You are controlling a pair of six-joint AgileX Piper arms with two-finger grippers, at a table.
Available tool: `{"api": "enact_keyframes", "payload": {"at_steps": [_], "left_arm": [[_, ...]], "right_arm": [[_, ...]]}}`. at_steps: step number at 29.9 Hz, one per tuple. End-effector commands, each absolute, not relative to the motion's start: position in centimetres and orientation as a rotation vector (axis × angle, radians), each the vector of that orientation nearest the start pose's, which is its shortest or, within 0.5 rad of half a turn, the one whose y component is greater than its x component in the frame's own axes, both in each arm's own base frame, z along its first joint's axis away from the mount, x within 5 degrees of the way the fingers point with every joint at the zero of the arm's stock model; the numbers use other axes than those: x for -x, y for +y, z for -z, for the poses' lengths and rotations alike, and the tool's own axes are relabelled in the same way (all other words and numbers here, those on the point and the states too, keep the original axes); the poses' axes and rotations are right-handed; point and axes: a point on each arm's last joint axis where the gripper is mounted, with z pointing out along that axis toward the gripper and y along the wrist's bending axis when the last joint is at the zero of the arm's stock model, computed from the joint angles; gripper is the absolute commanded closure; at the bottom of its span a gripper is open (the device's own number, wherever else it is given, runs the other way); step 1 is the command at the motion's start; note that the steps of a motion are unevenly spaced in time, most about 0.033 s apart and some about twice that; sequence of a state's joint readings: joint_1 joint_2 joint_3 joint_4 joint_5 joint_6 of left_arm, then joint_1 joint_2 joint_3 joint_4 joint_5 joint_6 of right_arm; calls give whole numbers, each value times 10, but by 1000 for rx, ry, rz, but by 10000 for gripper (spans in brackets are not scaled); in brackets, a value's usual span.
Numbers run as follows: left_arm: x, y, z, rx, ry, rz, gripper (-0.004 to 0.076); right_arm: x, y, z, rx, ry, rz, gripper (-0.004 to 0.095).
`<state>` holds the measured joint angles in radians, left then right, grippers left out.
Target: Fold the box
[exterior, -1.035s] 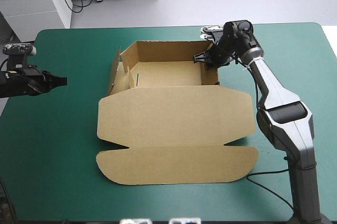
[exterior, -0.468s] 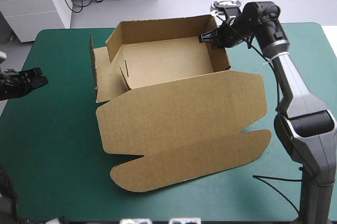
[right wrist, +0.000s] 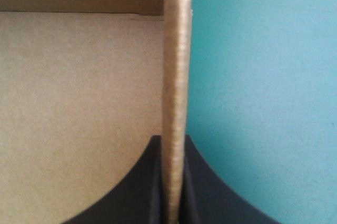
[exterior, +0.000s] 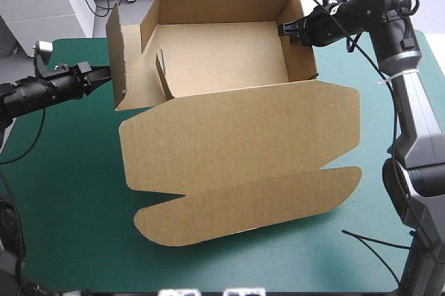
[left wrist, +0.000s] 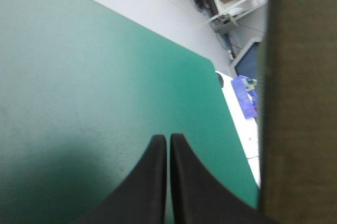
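Over the teal-green counter point(exterior: 69, 192), your right pincer point(exterior: 283, 31) clamps the brown box point(exterior: 229, 136) by its side wall, while your left pincer point(exterior: 104, 71) hovers closed and empty beside it.

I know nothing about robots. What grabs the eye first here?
The big brown box, an open tray with its lid spread flat, fills the middle of the teal-green table. The right gripper pinches its right wall near the far corner, while the left gripper, shut, points at its left flap.
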<state>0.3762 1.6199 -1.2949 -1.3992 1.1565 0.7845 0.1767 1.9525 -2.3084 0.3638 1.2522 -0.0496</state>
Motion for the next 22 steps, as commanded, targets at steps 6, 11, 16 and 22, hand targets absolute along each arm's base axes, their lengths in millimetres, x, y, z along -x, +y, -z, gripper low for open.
{"api": "enact_keyframes", "payload": {"at_steps": [6,11,16,22], "left_arm": [[-333,-2,-378,-61,1854,1376,731],[-322,-10,-389,-139,1834,1388,731],[-306,-14,-407,-190,1798,1363,731],[-292,-17,-420,-234,1769,1346,731]], "right_arm": [[-383,100,-473,295,2240,-549,912],[-385,96,-471,289,2244,-497,912],[-386,101,-473,293,2219,-501,912],[-386,115,-477,311,2150,-506,912]]}}
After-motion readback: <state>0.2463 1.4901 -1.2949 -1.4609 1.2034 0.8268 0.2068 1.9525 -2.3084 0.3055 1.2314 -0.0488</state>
